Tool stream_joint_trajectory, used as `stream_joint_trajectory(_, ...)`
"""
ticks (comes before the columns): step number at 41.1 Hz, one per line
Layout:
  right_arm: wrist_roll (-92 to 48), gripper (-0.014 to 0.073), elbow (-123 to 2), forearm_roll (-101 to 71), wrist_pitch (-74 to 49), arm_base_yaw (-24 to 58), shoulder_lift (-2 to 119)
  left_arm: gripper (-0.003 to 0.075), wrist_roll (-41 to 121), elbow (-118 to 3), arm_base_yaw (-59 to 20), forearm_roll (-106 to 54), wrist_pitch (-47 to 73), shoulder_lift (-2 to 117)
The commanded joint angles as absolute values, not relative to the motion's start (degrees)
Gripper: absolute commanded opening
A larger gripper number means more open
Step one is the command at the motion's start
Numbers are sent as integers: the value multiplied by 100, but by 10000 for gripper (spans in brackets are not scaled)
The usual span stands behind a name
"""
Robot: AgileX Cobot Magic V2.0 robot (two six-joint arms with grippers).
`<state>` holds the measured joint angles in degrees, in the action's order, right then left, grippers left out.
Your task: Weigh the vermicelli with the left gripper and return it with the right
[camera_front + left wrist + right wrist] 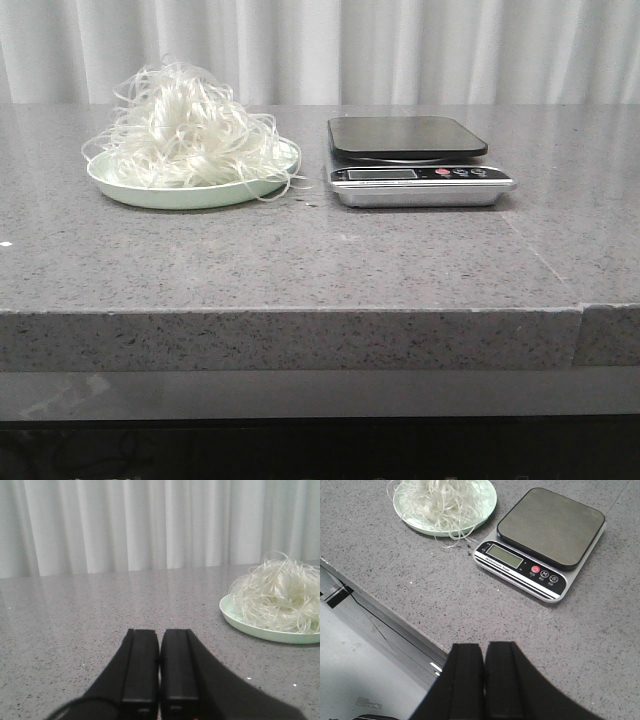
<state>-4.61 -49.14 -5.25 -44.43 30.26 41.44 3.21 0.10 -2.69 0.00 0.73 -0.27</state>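
Your left gripper sits pressed together, so reaching right for the fluffy translucent-white vermicelli tangle unopened scatters strands

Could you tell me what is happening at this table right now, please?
Nothing is being handled yet. The vermicelli sits heaped on a pale green plate on the grey counter, with a kitchen scale beside it on the robot's right, its platform bare. The left tool is shut and holds nothing, low over the counter and short of the plate. The right tool is also shut and holds nothing, above the counter's near edge. The weighing has not started.
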Motion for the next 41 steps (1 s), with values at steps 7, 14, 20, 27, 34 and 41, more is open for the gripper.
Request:
stream_joint_trajectory(7, -472, 162, -5055, -508, -4103, 2996, 4117, 145, 302, 46, -258, -75, -403, -134)
stream_joint_trajectory(14, -478, 162, -4884, -496, -4000, 2985, 3932, 145, 302, 46, -258, -75, -403, -134)
stream_joint_trajectory(20, -485, 162, -4103, -484, -2913, 2303, 3259, 145, 302, 46, -258, -75, -403, -134)
stream_joint_trajectory(27, -485, 162, -2755, -484, -1390, 1330, 2222, 145, 302, 46, -258, -75, -403, -134)
stream_joint_trajectory(34, -485, 162, -1398, -484, -251, 791, 1217, 145, 302, 46, -258, -75, -403, -134)
stream_joint_trajectory(41, -485, 162, -253, -484, 316, 477, 319, 145, 302, 46, -258, -75, -403, -134)
